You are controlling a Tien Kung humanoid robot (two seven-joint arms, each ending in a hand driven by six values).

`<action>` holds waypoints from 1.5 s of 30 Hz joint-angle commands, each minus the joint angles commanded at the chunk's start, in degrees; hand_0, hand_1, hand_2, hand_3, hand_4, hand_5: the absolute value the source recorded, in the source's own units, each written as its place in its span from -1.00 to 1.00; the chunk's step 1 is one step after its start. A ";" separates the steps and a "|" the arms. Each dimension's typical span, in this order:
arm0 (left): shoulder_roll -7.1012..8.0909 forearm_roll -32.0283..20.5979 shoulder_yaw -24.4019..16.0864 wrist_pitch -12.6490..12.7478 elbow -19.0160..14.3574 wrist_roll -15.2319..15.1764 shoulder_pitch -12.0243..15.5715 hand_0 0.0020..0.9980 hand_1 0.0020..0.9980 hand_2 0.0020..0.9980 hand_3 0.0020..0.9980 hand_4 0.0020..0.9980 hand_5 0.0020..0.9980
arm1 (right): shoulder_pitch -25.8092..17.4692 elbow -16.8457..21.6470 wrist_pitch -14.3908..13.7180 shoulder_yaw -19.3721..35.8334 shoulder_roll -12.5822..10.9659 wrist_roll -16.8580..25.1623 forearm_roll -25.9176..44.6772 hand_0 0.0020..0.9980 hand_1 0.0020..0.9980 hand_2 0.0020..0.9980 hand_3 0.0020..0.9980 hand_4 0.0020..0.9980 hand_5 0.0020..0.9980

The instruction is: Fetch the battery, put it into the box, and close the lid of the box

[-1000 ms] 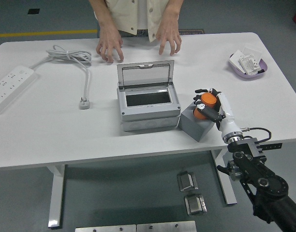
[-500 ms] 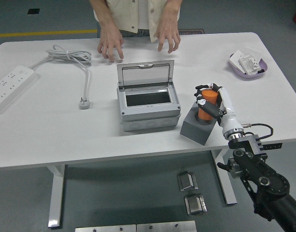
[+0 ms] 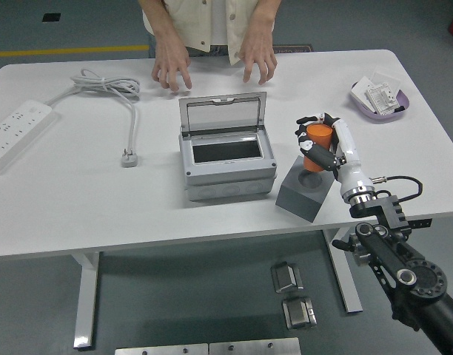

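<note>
**Battery lifted clear of its holder**

Far left: a white power strip [image 3: 18, 129] lying flat, its grey cable [image 3: 112, 92] looping toward the middle and ending in a plug [image 3: 129, 157] on the bare table [image 3: 78, 207]. Unmoved over the last second.

Centre: the grey box [image 3: 228, 166] open, lid [image 3: 223, 112] standing upright at the far side, dark cavity exposed and empty. Beyond it, at the far edge, a person's hands [image 3: 172, 65] resting fingertips-down on the tabletop, shifted only slightly from a moment ago and touching nothing of the task.

Right of the box: the dark grey holder block [image 3: 304, 194], its round socket now visible and vacant. Half a second back, the orange battery [image 3: 317, 140] still sat in that socket; now raised above the block and just clear of it, clamped in the right hand [image 3: 324, 144], fingers wrapped around the cylinder. Block itself no nearer the box than a second ago.

Far right: a purple dish [image 3: 380, 100] with small white packets, untouched. Left hand nowhere in the picture.

Fetch step judged essentially done. Remaining: carry leftward over the open cavity, lower in, release, then swing the lid down. Risk judged in the block sitting just beside the box, close under the travel path.
</note>
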 joint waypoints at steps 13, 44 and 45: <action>0.49 0.51 -0.19 -0.13 0.00 0.14 -0.25 0.25 0.24 0.19 0.27 0.39 -0.71 | 3.26 9.17 -7.58 -3.12 -2.51 0.76 -3.19 -0.46 -0.42 -0.19 -0.01 -0.37 -1.00; 1.46 0.15 -0.52 -0.07 0.00 0.18 -0.09 0.26 0.24 0.19 0.27 0.39 -0.71 | 6.37 9.07 -9.04 -1.94 -1.80 -11.96 -41.57 -0.58 -0.57 -0.21 -0.04 -0.39 -1.00; 1.41 0.08 -0.45 -0.09 0.00 0.21 -0.05 0.26 0.24 0.19 0.27 0.39 -0.71 | 6.81 8.42 -9.13 -2.34 -1.60 -11.86 -41.78 -0.58 -0.57 -0.21 -0.04 -0.39 -1.00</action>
